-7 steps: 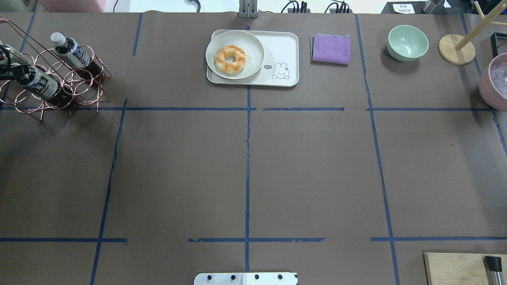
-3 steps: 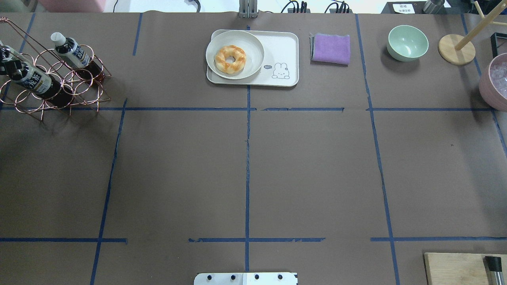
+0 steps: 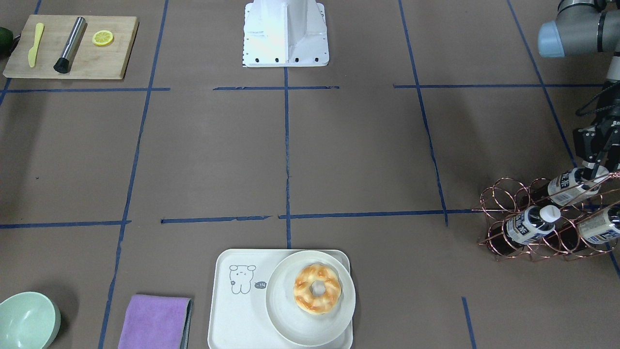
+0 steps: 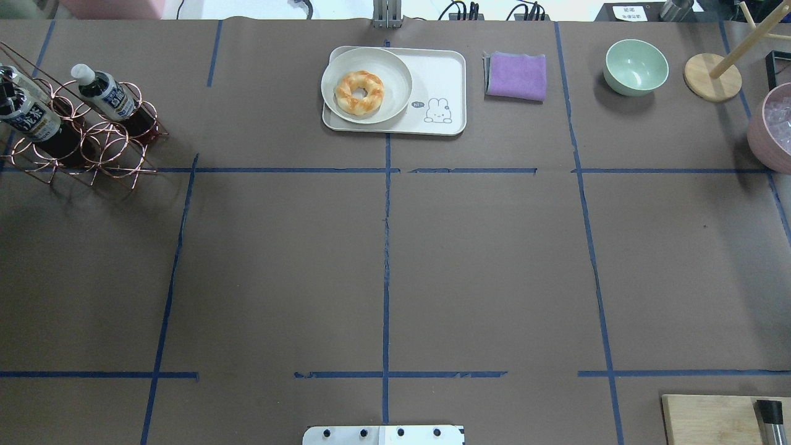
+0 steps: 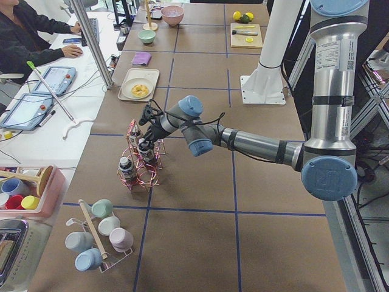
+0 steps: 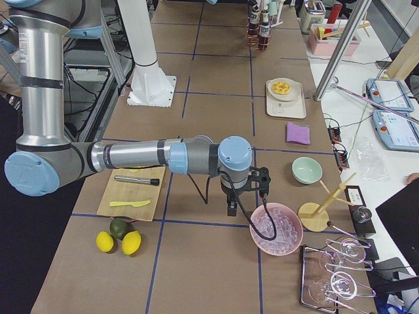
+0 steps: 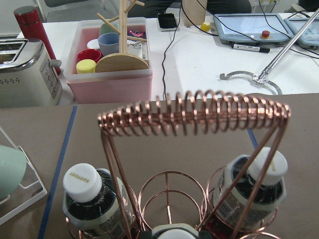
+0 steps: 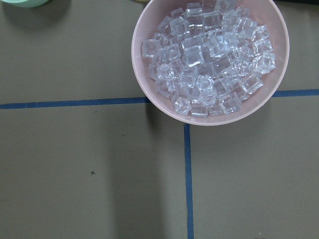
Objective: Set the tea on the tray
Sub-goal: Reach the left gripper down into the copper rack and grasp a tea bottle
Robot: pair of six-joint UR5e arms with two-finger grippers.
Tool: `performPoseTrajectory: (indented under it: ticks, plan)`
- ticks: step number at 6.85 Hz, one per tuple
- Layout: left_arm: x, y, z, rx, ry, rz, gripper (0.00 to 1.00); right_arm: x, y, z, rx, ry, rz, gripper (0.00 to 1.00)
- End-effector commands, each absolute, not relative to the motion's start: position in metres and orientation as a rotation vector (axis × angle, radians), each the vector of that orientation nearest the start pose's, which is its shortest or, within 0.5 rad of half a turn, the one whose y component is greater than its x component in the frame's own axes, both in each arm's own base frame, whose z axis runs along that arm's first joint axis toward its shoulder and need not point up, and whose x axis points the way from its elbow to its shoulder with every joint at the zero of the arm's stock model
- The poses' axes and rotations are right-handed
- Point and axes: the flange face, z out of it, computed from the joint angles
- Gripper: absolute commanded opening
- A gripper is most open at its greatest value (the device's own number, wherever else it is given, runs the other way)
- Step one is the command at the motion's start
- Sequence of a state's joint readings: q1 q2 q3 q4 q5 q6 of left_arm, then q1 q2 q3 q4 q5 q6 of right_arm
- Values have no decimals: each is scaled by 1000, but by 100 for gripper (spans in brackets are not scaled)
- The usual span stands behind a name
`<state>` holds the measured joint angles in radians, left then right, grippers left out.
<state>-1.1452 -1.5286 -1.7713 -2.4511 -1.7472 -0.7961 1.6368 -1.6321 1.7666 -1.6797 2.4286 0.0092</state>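
Note:
The tea (image 4: pixel 31 120) is a dark bottle with a printed label lying in the copper wire rack (image 4: pixel 105 142) at the table's far left. My left gripper (image 3: pixel 596 167) is shut on its capped end, and the same bottle (image 3: pixel 566 185) slants up out of the rack rings. Its white cap (image 7: pixel 172 231) sits at the bottom edge of the left wrist view. The cream tray (image 4: pixel 442 77) with the drawn bear lies at the back centre, and a plate with a doughnut (image 4: pixel 366 84) covers its left half. My right gripper (image 6: pixel 230 208) hangs beside the ice bowl; it is wide open.
Two more bottles (image 3: pixel 528 225) (image 3: pixel 598 228) rest in the rack. A purple cloth (image 4: pixel 516 75), a green bowl (image 4: pixel 636 67) and a wooden stand (image 4: pixel 712 77) line the back right. A pink bowl of ice (image 8: pixel 209 59) stands at the right edge, and a cutting board (image 3: pixel 72 47) lies near the robot base.
The held bottle has moved left and toward the back with my left gripper. The rack and the bottle beside it have shifted left with it.

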Motion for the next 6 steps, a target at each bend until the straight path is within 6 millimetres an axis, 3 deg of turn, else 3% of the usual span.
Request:
performPoseTrajectory:
  ticks: [1,2,4,6]
  plan:
    - [95,-516,480,764,712,-248,0,88,-459,597,47,-858,60,100]
    - [91,-515,475,758,737,-241,0,88,-459,597,47,-858,60,100]
    - [59,-509,455,722,813,-239,0,88,-459,598,46,-857,61,100]
    - [27,-492,406,718,820,-270,0,88,-459,599,44,-857,61,100]
